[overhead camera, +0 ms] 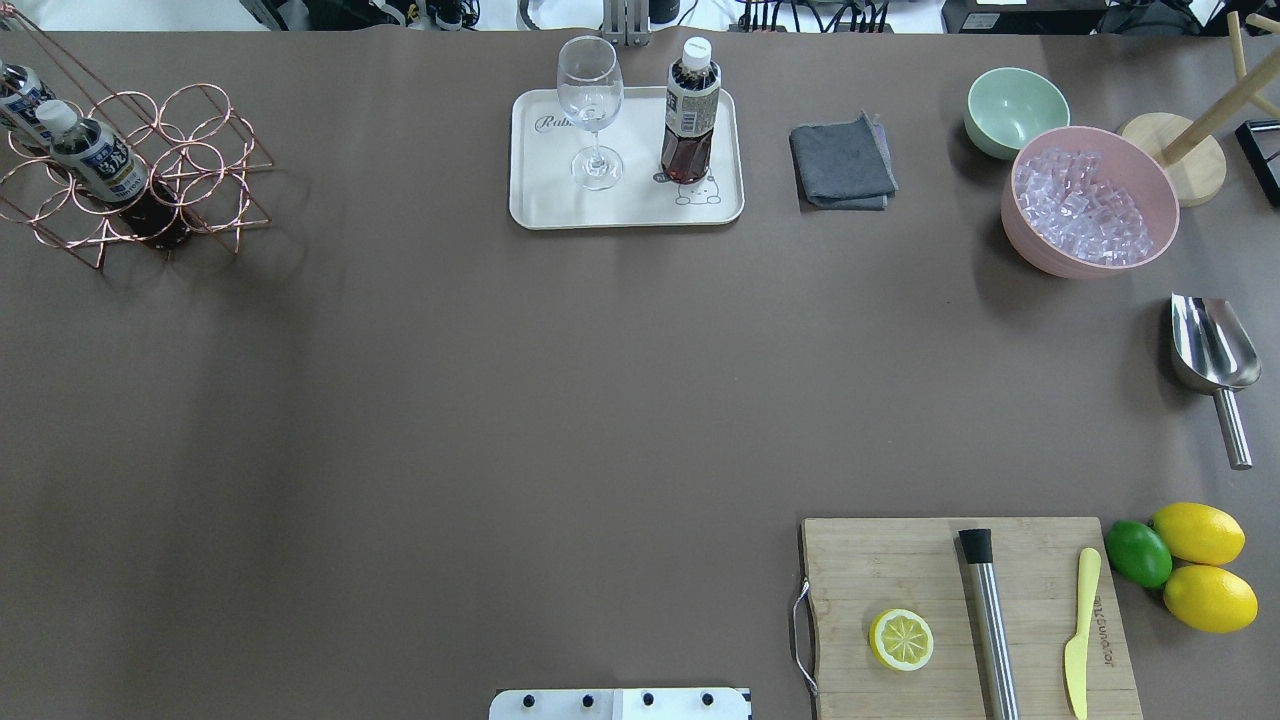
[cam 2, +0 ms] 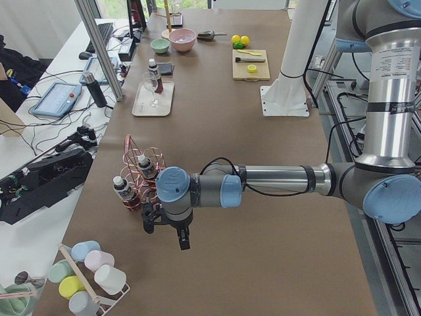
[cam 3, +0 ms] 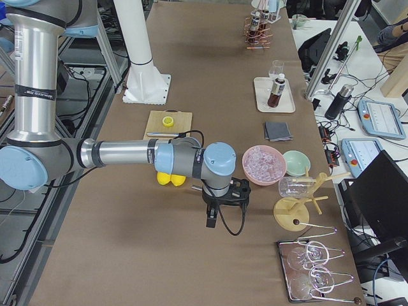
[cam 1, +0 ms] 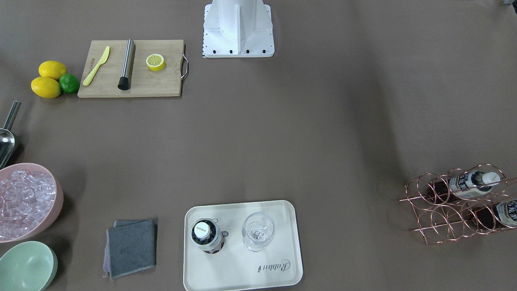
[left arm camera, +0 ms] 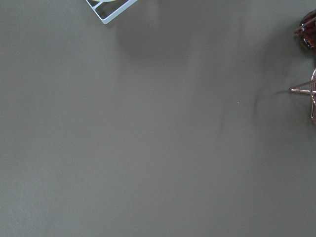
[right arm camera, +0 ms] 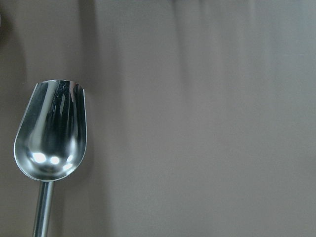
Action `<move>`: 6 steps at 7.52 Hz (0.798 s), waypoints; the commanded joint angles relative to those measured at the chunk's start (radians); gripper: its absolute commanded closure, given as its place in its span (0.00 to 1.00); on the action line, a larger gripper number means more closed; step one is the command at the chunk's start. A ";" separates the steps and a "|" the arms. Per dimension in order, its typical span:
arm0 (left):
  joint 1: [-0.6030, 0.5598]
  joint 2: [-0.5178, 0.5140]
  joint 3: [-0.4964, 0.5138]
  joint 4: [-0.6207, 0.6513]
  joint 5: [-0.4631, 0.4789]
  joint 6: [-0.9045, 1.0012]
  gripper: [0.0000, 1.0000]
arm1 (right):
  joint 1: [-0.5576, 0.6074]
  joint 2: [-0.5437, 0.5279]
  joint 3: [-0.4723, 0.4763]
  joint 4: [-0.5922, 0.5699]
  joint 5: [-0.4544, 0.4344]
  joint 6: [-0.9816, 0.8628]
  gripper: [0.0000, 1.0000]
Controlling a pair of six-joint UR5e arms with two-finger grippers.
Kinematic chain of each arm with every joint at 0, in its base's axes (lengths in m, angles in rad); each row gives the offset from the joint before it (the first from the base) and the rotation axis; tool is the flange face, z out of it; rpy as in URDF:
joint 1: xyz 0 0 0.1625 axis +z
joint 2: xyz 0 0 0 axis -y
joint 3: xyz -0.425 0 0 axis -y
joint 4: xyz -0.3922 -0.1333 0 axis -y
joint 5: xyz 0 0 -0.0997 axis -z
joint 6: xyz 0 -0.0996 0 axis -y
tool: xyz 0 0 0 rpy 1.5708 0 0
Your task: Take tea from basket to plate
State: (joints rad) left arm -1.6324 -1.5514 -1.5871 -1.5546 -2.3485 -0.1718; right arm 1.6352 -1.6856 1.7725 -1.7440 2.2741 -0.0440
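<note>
One tea bottle (overhead camera: 690,115) stands upright on the cream plate (overhead camera: 540,200), beside a stemmed glass (overhead camera: 590,100); from the front the bottle (cam 1: 207,235) is on the plate's (cam 1: 242,270) left half. Two more tea bottles (overhead camera: 95,160) (overhead camera: 20,95) lie in the copper wire basket (overhead camera: 186,150) at the table's far left. My left gripper (cam 2: 172,227) hangs over the table near the basket (cam 2: 141,164), touching nothing. My right gripper (cam 3: 215,213) hangs near the pink ice bowl. Both show only in the side views, and both are open.
A grey cloth (overhead camera: 842,165), a green bowl (overhead camera: 1015,110), a pink bowl of ice (overhead camera: 1090,205) and a metal scoop (overhead camera: 1212,350) lie at the right. A cutting board (overhead camera: 960,620) holds a half lemon, a knife and a muddler; lemons and a lime (overhead camera: 1190,565) lie beside it.
</note>
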 commanded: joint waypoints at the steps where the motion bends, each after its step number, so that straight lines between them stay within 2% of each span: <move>1: 0.006 -0.002 -0.001 0.001 0.005 -0.006 0.02 | 0.000 0.000 -0.004 0.000 0.001 0.007 0.00; 5: 0.006 -0.002 -0.001 0.001 0.006 -0.008 0.02 | 0.000 -0.003 -0.027 0.000 -0.008 0.009 0.00; 6: 0.006 -0.002 -0.002 0.001 0.006 -0.008 0.02 | 0.000 -0.002 -0.057 0.006 -0.011 0.006 0.00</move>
State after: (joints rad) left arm -1.6261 -1.5539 -1.5871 -1.5539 -2.3429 -0.1794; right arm 1.6352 -1.6875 1.7504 -1.7439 2.2679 -0.0356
